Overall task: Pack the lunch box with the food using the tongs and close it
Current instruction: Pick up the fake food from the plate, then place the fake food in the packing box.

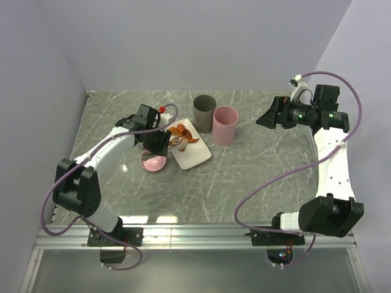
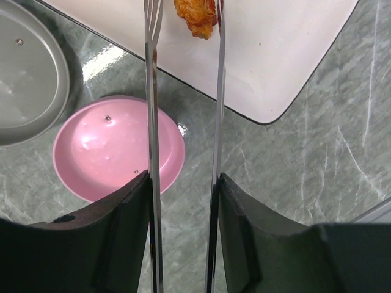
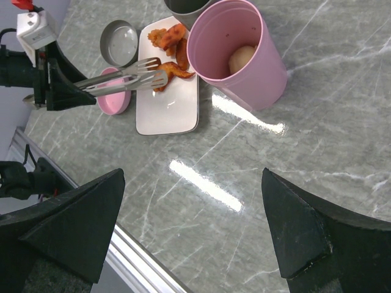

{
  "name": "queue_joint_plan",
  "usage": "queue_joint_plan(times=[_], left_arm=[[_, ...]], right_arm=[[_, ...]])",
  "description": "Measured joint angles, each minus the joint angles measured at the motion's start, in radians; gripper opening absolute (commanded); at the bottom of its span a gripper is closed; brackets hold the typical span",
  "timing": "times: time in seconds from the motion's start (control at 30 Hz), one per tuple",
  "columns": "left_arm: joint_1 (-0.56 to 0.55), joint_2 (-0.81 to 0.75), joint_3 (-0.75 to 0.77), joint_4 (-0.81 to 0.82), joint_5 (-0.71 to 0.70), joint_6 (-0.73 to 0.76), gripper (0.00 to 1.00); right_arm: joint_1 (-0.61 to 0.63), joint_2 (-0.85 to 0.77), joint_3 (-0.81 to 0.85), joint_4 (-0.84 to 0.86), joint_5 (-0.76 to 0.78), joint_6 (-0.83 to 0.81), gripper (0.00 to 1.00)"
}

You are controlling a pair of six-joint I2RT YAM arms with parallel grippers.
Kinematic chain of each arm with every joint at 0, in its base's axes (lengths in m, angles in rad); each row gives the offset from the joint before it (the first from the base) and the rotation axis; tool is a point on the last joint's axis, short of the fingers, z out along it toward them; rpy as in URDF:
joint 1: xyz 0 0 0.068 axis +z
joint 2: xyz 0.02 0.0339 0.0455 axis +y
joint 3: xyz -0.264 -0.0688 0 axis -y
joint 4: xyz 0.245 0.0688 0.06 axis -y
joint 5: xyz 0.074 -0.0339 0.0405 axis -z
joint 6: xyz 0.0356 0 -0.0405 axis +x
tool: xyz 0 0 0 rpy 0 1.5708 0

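Left wrist: L gripper (image 2: 183, 186) grips tongs (image 2: 153, 116); a food piece (image 2: 197, 17) shows betw. their arms, over the tray (image 2: 287, 55). R gripper (image 3: 192, 183) jaws spread wide, empty.

The table (image 1: 275, 165) is veined grey-green, tray (image 3: 168, 110) white, food (image 3: 171, 38) orange-brown, cup (image 3: 250, 67) pink, its contents (image 3: 242, 60) perhaps cream.

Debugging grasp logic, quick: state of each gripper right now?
Left gripper: closed on the tongs.
Right gripper: open, holding nothing.

Shiny metal tongs (image 2: 152, 122); glossy marble-look tbl (image 2: 305, 195)
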Motion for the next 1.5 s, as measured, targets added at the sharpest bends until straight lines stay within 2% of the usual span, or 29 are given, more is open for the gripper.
queue_joint_plan(times=[0.27,0.6,0.77,1.0,1.2,1.5], left_arm=[[-0.04,0.012,-0.008,0.028,-0.047,0.006,0.45],[-0.05,0.008,-0.022,0.031,-0.066,0.007,0.2],[-0.05,-0.063,-0.022,0.002,-0.07,0.004,0.08],[-0.05,-0.198,-0.019,-0.031,-0.072,0.006,0.03],[-0.05,-0.208,0.026,-0.078,-0.095,0.013,0.03],[-0.05,-0.195,0.277,-0.127,-0.201,0.068,0.02]], right_arm=[[0.0,0.0,0.0,0.0,0.0,-0.003,1.0],[0.0,0.0,0.0,0.0,0.0,-0.003,1.0],[0.0,0.0,0.0,0.0,-0.001,-0.003,1.0],[0.0,0.0,0.0,0.0,-0.002,-0.003,1.0],[0.0,0.0,0.0,0.0,-0.002,-0.003,1.0],[0.0,0.0,0.0,0.0,-0.005,-0.003,1.0]])
